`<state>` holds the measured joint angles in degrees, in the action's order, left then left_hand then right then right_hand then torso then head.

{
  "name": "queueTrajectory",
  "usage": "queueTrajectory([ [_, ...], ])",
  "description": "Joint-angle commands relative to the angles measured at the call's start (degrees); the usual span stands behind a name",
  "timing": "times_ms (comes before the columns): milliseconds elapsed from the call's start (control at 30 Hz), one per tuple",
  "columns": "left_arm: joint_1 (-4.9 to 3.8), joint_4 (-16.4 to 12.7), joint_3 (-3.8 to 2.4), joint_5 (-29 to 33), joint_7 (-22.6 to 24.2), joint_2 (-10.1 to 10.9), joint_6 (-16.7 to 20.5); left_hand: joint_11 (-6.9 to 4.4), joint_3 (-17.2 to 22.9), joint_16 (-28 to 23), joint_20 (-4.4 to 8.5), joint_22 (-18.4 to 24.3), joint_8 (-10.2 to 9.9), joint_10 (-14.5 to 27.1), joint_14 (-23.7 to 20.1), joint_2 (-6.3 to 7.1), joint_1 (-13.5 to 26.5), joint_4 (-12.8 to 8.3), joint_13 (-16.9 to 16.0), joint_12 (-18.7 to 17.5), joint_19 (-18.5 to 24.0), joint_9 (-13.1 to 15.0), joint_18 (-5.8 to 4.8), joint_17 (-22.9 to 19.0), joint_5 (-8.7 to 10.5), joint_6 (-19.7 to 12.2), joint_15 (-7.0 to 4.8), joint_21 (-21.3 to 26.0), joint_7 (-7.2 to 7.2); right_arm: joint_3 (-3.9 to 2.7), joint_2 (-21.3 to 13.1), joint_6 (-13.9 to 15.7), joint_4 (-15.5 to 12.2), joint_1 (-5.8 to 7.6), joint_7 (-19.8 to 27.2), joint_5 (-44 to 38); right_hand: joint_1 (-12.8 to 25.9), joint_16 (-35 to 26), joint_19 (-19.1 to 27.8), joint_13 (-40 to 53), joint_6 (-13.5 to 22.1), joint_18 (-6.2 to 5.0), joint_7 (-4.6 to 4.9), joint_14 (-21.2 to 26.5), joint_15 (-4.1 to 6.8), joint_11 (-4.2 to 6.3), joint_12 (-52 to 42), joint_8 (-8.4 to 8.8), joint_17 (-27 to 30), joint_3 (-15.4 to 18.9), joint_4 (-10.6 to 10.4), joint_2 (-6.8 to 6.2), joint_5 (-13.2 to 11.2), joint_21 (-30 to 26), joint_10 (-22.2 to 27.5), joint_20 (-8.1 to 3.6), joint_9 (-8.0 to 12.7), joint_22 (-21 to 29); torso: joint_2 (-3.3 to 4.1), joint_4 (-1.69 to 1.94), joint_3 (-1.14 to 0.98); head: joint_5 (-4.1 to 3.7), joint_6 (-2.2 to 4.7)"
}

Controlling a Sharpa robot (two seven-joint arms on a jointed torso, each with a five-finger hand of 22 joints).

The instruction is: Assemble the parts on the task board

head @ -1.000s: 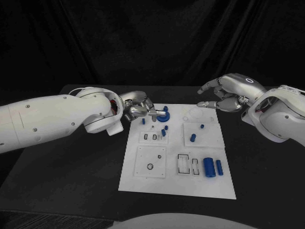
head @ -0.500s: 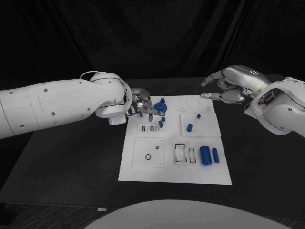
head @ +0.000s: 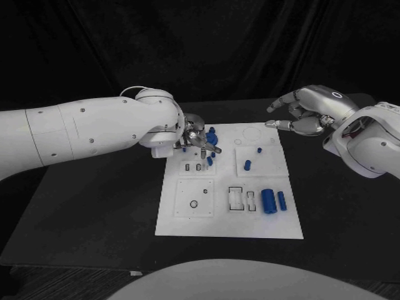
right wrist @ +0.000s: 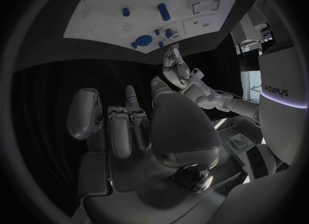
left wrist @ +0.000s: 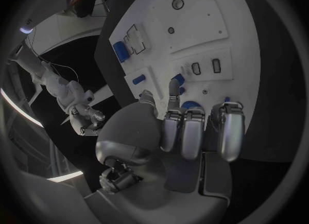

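Task board (head: 229, 215), flat white plate with small blue cylindrical parts (head: 270, 201)

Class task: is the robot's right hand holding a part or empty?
Empty. The right hand hovers beside the task board, fingers curled with nothing between them.

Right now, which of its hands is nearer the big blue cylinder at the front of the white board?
Left. The left hand is over the board's far-left corner; the right hand hovers beyond its far-right corner, farther from the big blue cylinder.
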<state>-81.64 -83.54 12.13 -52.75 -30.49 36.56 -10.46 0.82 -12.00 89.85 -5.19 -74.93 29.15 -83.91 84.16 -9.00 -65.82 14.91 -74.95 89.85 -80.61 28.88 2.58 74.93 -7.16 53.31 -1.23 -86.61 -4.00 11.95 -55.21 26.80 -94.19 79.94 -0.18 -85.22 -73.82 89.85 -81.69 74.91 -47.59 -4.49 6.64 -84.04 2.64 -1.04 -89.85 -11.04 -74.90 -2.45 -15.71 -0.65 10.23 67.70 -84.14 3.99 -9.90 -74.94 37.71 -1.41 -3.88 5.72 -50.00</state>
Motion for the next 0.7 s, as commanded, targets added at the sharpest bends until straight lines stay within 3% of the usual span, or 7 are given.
queueTrajectory([
  [33, -0.05, 1.0, -0.05, -0.3, 0.1, -1.0, -1.5, 0.26, 0.7, 0.2, 0.07, -7.3, -2.2, -6.1, 5.8, -0.09, -0.4, 0.1, -15.1, 0.2, 0.1, -0.5, -0.14, 15.1, -0.15, -0.5, -0.04, 0.4, -0.65, -0.05, 0.1, 1.3, 0.1, -0.14, -0.4, 0.0, 0.0, 0.2, -0.3, 15.1, -0.5, 0.02, 0.09, -6.0, -0.41, -0.37, -0.1, -0.2, -15.1, 0.1, -0.2, 0.59, 0.4, 0.1, -5.9, -0.03, 0.1, -9.2, 0.29, -0.33, -0.43, 0.29, 0.0],
  [67, -0.05, 1.2, -0.05, -0.3, 0.2, -1.2, -1.4, 0.66, 1.0, 0.2, -0.16, -7.3, -4.3, -6.1, 5.8, -0.01, -0.3, 0.1, -15.1, 0.2, 0.1, -1.3, -0.14, 15.1, -0.15, -0.9, 0.3, 0.5, -1.1, -0.05, 0.1, 1.3, 0.1, -0.14, -0.4, 0.0, 0.0, 0.2, -0.3, 15.1, -0.5, 0.02, 0.1, -6.0, -0.41, -0.37, -0.1, -0.2, -15.1, 0.1, -0.1, 0.61, 0.4, 0.1, -5.9, -0.03, 0.1, -9.2, 0.45, -0.39, -0.56, 0.33, 0.0],
  [233, -0.03, 1.9, -0.04, -0.3, 0.2, -1.9, -1.3, 1.2, 1.5, 0.2, -0.64, -7.2, -7.5, -6.1, 5.8, 0.28, -0.3, 0.0, -15.1, 0.2, 0.4, -2.4, -0.08, 15.1, -0.08, -0.8, 0.8, 0.7, -1.68, -0.05, 0.1, 1.4, 0.3, -0.22, -0.2, 0.0, -0.1, 0.2, -0.3, 15.1, -0.5, 0.02, 0.11, -6.0, -0.42, -0.38, -0.1, -0.19, -15.1, 0.1, -0.1, 0.66, 0.6, 0.1, -5.9, -0.03, 0.1, -9.2, 0.84, -0.39, -0.81, 0.25, 0.0],
  [500, -0.02, 2.8, -0.04, -0.3, -0.9, -2.1, -3.3, 1.0, 1.9, 0.2, -0.82, -7.2, -8.1, -6.1, 5.8, 0.34, 0.3, 0.2, -15.1, 0.2, 0.5, -1.9, 0.0, 15.1, 0.95, 2.0, 0.79, 0.9, -1.23, -0.05, 0.0, 1.4, 0.5, -0.44, -0.2, 0.0, -0.1, 0.2, -0.3, 15.1, -0.5, 0.02, 0.11, -6.0, -0.42, -0.38, -0.1, -0.19, -15.1, 0.1, -0.1, 0.66, 0.6, 0.1, -5.9, -0.03, 0.1, -9.2, 1.09, -0.71, -1.09, 0.78, 0.0],
  [700, 0.0, 3.0, -0.04, -0.3, -1.3, -2.1, -3.9, 0.74, 2.1, 0.2, -0.7, -7.2, -7.8, -6.1, 5.8, 0.43, 0.4, 0.1, -15.1, 0.2, 0.5, -1.2, 0.03, 15.1, 1.14, 3.1, 0.59, 1.0, -0.9, -0.05, 0.1, 1.3, 0.8, -0.6, -0.1, 0.0, -0.1, 0.2, -0.3, 15.1, -0.5, 0.01, 0.13, -6.0, -0.43, -0.4, -0.1, -0.17, -15.1, 0.2, -0.1, 0.66, 0.7, 0.0, -5.9, -0.03, 0.1, -9.2, 1.1, -0.7, -0.95, 0.92, 0.0],
])
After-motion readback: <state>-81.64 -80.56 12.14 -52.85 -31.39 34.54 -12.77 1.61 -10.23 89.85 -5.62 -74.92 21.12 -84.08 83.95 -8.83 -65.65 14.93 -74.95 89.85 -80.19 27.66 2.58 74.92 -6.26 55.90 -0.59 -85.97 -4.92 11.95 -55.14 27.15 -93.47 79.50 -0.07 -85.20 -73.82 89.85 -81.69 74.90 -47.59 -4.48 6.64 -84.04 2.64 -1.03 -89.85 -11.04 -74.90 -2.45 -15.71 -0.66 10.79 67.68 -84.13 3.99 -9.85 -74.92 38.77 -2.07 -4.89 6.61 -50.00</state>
